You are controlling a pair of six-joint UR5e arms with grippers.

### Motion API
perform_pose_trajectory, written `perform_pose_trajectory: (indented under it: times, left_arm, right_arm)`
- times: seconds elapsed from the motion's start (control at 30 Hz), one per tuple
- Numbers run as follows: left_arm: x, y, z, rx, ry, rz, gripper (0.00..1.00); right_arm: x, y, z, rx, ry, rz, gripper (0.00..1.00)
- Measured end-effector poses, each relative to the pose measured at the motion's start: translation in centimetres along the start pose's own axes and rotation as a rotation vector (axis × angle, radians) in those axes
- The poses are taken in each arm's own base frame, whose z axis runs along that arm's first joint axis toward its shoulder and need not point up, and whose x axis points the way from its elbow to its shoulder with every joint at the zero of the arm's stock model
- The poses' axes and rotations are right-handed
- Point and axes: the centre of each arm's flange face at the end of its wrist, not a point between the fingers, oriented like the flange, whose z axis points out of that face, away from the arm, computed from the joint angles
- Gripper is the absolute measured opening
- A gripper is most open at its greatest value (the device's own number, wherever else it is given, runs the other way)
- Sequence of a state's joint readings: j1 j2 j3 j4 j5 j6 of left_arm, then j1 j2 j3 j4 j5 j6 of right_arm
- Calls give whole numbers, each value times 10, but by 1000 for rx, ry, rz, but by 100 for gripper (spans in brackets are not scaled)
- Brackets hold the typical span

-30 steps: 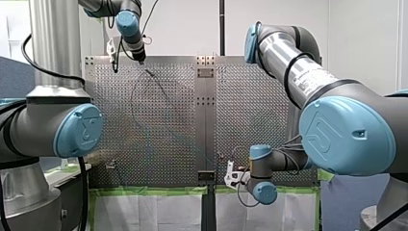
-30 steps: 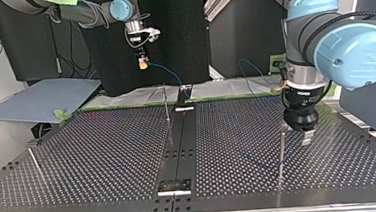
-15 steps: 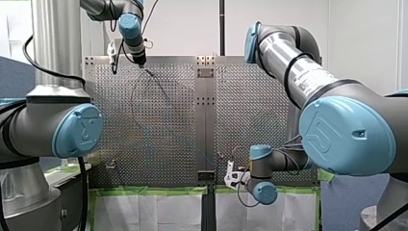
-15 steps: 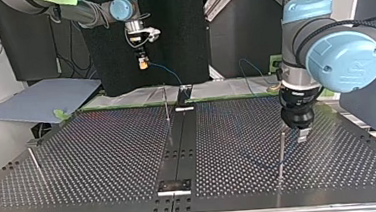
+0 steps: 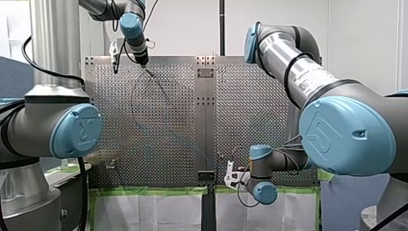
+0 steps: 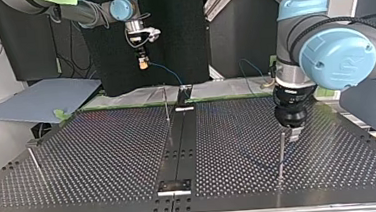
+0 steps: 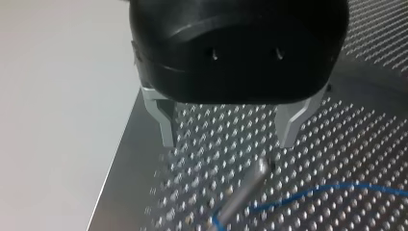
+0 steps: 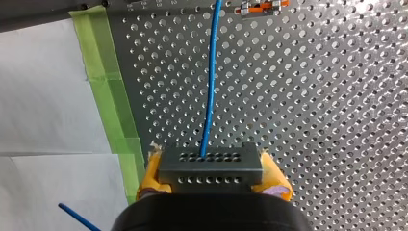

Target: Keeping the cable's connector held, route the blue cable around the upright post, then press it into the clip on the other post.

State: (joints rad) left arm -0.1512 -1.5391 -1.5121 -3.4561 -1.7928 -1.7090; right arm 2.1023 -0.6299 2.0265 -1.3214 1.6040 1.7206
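Left fingers [image 7: 163, 120]: metal, spread wide with nothing between them, so your left gripper [image 6: 293, 131] has no hold on the cable
Right pads [image 8: 151, 175]: yellow and closed on the grey connector [image 8: 210, 166], so your right gripper [image 6: 143, 64] keeps the hold the task asks for
Blue cable [image 8: 209, 86]: leaves the connector, runs out over the table [image 6: 104, 152] and reaches the foot of the upright post [image 7: 245, 187], where it bends; you cannot tell from these views whether it has passed round the post
Post's place: near the table's corner that lies far and left in the front view, just ahead of the open left fingers
Right gripper's place: raised over the table's opposite edge, the one lined with green tape [image 8: 103, 72]
Clip [image 8: 260, 6]: likely the small orange and metal piece ahead of the connector, though too little shows to be sure
Just changed: over the last second your left gripper slid toward the top view's left, from beside the post to almost above its tip, while the right gripper stayed put
Meaning: you seem to be lining up on the post to work the cable round it; the routing looks unfinished and the press into the clip is yet to come
Watch: fingers this near the post could knock it, and slack cable may slip away from its foot
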Motion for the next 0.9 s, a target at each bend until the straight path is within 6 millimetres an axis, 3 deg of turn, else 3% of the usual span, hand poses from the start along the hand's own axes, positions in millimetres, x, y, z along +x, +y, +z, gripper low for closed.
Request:
perform_pose_trajectory:
  times: [0.43, 0.67, 0.9]
  left_arm:
    - [3, -44, -12, 73, -81, 123, 100]
    - [29, -80, 2, 121, -93, 205, 100]
    - [58, -100, 26, 105, -99, 278, 100]
  right_arm:
    - [0, -1, 0, 5, 0, 1, 0]
    - [0, -2, 0, 15, 0, 8, 0]
    - [0, -2, 0, 16, 0, 10, 0]
